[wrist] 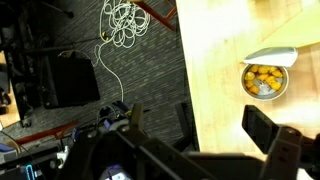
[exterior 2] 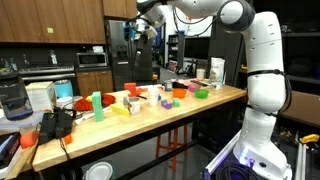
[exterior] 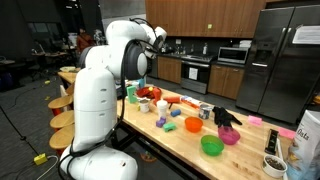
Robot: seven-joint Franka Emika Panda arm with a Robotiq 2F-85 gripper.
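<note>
Gripper (wrist: pixel 197 122): fingers were spread wide and held nothing; it hung high above the table, as seen also in an exterior view (exterior: pixel 158 40).
Table (wrist: pixel 225 40): wooden top, with its edge next to the dark floor.
Cup (wrist: pixel 265 97): small and round, it stood on the table not far from that edge, well apart from the fingers.
Cup handling: probably light, with a stiff wall; the open top would spill if tilted.
Cup hold: best across the round wall, below the rim.
Cup direction: upright, mouth up to the wrist camera; long axis judged vertical.
Lid (wrist: pixel 272 56): pale, thin, peeled back at one side; its edge was perhaps sharp.
Filling (wrist: pixel 263 80): loose yellow pieces.
</note>
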